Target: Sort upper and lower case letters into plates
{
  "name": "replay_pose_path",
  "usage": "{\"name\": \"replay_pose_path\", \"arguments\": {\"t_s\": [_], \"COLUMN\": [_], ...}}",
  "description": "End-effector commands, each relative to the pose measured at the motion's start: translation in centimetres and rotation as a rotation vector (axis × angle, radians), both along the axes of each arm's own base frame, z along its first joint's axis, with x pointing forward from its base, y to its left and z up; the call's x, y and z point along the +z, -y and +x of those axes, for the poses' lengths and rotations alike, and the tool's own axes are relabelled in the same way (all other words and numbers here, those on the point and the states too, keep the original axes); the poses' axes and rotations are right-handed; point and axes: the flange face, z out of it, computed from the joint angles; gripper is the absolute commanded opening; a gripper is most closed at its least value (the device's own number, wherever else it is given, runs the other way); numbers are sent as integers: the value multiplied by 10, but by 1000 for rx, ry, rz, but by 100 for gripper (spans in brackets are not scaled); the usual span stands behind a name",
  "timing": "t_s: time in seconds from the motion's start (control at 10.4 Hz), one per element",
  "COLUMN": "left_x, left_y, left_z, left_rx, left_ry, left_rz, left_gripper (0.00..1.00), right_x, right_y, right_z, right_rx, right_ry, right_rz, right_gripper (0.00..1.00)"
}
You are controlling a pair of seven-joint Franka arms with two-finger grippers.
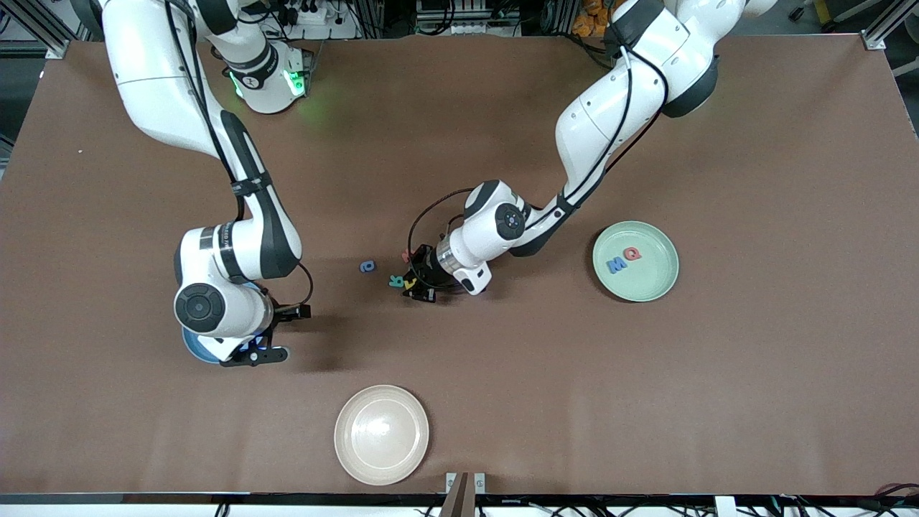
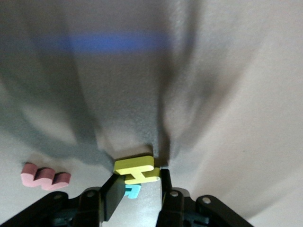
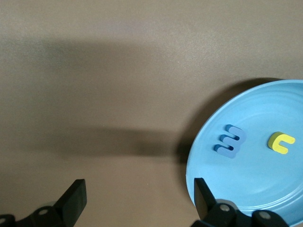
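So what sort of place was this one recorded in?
It looks like a robotics lab workcell, not a home or a shop. A brown-covered table carries only test props: foam letters, some loose and some in a mint plate and a blue plate, and an empty cream plate. Aluminium framing and loose cables run along the table's edge by the arms' bases.

**Covered, cropped and too small to read**

In the front view the right arm's wrist is covering most of the sky blue plate [image 1: 192, 352], leaving only a sliver of rim showing. The left gripper [image 1: 415, 286] is hiding part of the yellow letter [image 2: 137, 170]. The right wrist view's edge is cropping the sky blue plate. The small blue letter [image 1: 367, 266] is too tiny to read.
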Motion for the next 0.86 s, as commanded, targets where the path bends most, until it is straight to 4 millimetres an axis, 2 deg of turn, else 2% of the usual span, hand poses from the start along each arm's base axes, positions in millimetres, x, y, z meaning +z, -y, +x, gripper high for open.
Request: {"name": "replay_pose_path", "arguments": {"t_s": [0.0,0.29,0.48,0.77], "left_x": [8,22,36,54], "left_y": [-11,-24,-35,-63], "left_z": [11,24,36,51], "left_rx": [-28,-39,-56,-145], "left_ry": [-39,-73,-104,-152], "left_rz": [12,20,9,22], "left_gripper": [19,19,18,13], "right_x": [10,10,14,8], "right_y": [-8,-16,-34,-69], "right_z": [-5,-7,-13,-49], "right_rx": [-18,-31,-41,-70], "right_ry": [-2,0,5,26], "right_rz": [0,-2,-2,91], "right_gripper": [100,100,100,100]}}
